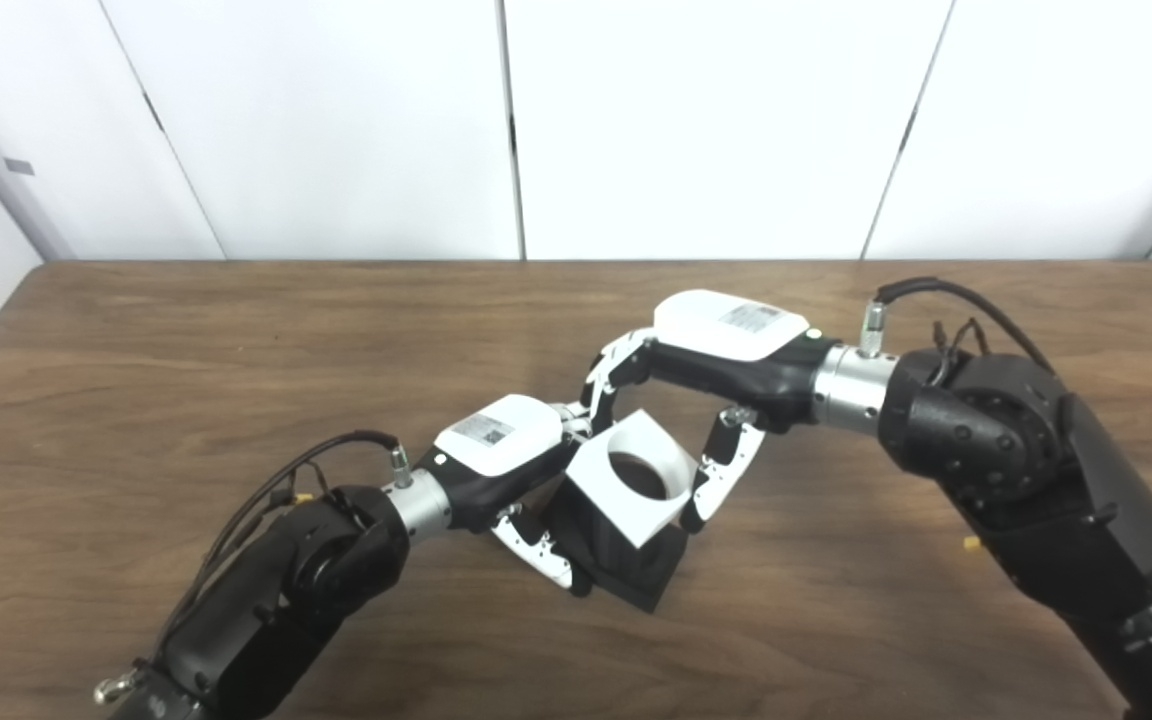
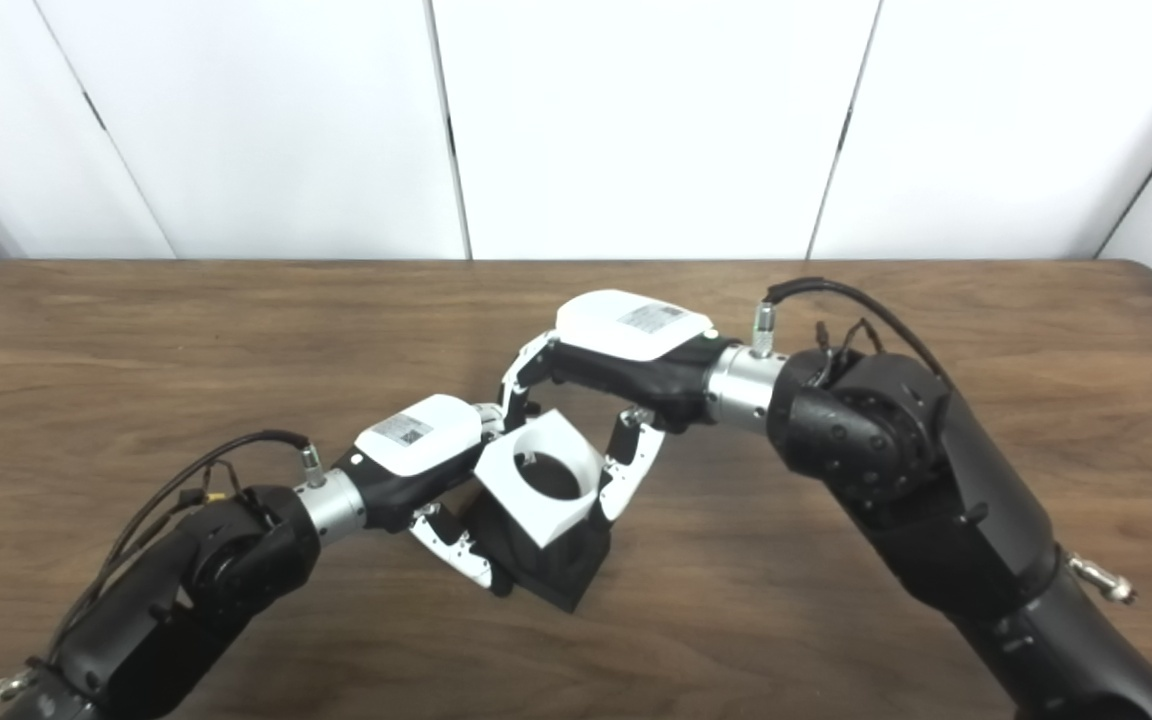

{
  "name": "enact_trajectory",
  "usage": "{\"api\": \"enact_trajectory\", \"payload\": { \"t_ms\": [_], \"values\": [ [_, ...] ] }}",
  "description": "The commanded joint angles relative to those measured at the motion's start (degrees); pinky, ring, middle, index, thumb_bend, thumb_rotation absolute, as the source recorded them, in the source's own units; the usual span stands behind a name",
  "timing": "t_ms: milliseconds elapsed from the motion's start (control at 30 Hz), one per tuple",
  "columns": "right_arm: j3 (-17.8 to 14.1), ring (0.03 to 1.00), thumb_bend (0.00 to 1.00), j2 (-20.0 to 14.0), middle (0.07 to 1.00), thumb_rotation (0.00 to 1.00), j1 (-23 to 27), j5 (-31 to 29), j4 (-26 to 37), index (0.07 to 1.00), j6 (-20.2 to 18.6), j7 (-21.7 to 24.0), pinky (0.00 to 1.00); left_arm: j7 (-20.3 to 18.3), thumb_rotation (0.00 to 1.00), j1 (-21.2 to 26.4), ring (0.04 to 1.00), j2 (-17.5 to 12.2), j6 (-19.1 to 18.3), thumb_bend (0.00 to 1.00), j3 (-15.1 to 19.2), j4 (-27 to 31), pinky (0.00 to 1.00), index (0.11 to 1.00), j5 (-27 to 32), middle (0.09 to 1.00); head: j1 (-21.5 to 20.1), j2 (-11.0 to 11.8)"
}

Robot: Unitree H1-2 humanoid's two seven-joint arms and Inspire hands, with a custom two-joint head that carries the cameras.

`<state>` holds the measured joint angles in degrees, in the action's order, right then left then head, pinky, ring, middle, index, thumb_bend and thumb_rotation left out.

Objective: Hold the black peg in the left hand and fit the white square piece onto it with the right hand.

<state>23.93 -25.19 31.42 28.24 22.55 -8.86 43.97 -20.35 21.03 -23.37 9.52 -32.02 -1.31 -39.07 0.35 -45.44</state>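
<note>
Over table centre: white square piece (image 1: 630,477) (hole tilted up-toward-camera) on black peg (image 1: 626,560).

left hand (image 1: 506,470) gripping black peg (image 1: 626,560), white square piece (image 1: 633,478) atop

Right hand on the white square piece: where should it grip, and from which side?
Judging by its pose, grip the white square piece across two opposite flat side walls, as the right hand does now, coming from the right, nearly level. That leaves the round hole facing up, clear of fingers, over the black peg in the left hand.
</note>
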Motion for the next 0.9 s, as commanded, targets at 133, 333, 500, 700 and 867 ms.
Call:
{"api": "enact_trajectory", "payload": {
  "t_ms": [133,333,500,700,867],
  "values": [
    [0.89,0.85,0.52,0.91,0.767,0.13,2.05,1.13,-0.64,0.479,1.24,-0.33,0.73,-3.48,0.08,-1.03,0.985,0.15,-1.47,0.52,-2.7,-2.16,0.93,0.493,-4.4,0.925,0.15,-0.21],
    [1.97,0.854,0.52,1.64,0.773,0.13,2.24,1.81,-2.03,0.478,1.38,-0.29,0.73,-3.35,0.08,-1.13,0.985,0.15,-1.32,0.52,-2.64,-2.14,0.92,0.493,-4.34,0.925,0.15,-0.21],
    [2.41,0.851,0.52,2.19,0.769,0.13,2.13,1.75,-3.05,0.478,2.1,-0.32,0.73,-3.85,0.08,-1.1,0.989,0.31,-1.88,0.52,-2.63,-1.88,0.93,0.493,-4.23,0.93,0.12,-0.49],
    [3.08,0.847,0.52,2.68,0.767,0.13,1.92,1.92,-4.31,0.477,2.81,-0.1,0.74,-4.06,0.08,-1.14,0.998,0.55,-2.4,0.52,-2.59,-1.67,0.94,0.493,-4.15,0.931,0.27,-0.65],
    [3.23,0.845,0.52,2.9,0.766,0.13,1.95,2.17,-5.32,0.477,3.52,-0.32,0.73,-3.64,0.08,-1.2,0.992,0.52,-1.94,0.52,-2.59,-1.72,0.92,0.492,-4.15,0.93,0.21,-0.79]
  ]
}}
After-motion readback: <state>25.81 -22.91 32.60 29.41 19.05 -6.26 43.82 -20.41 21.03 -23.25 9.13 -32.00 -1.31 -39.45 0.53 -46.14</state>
